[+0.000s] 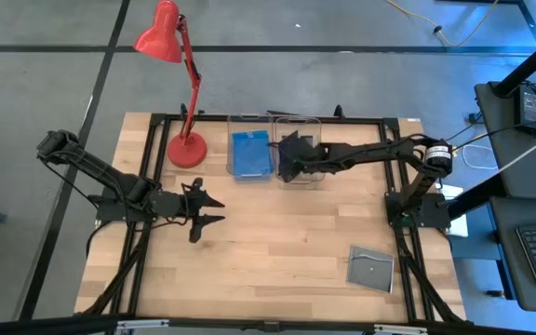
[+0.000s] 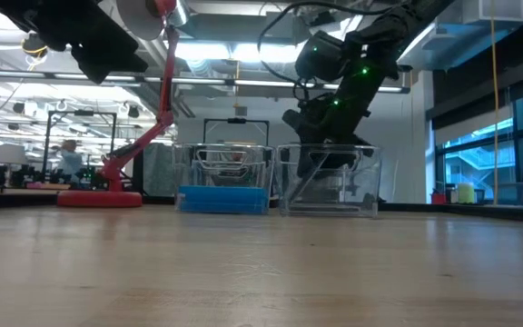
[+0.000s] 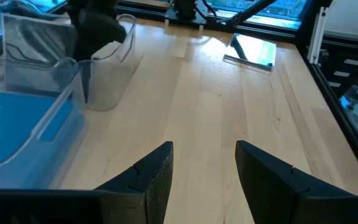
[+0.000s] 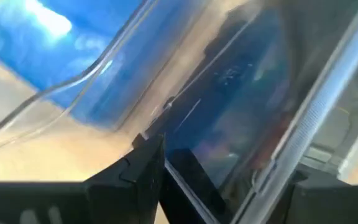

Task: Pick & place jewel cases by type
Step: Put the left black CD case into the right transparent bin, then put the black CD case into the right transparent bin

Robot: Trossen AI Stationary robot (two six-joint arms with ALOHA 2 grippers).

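Blue jewel cases [image 1: 249,154] lie flat in the left clear bin [image 1: 249,119]. My right gripper [image 1: 287,158] reaches down into the right clear bin [image 1: 310,121] with its fingers apart. Between them a smoky grey jewel case [image 4: 229,106] stands aslant; in the low view this case [image 2: 309,184] leans inside the bin. Another grey jewel case [image 1: 370,268] lies flat on the table near the right front. My left gripper [image 1: 214,210] hovers open over the left part of the table, and nothing is between its fingers [image 3: 160,174]. My right gripper has its fingers on either side of the grey case's upper edge [image 4: 185,168], coming slanting down from the table's right. Whether a finger [image 4: 135,174] touches the case I cannot tell. The case rests tilted inside the right bin.
A red desk lamp stands with its base [image 1: 186,149] at the far left, beside the bins. Bare wood [image 1: 277,251] stretches between the bins and the front edge. A black frame [image 1: 398,121] borders the table.
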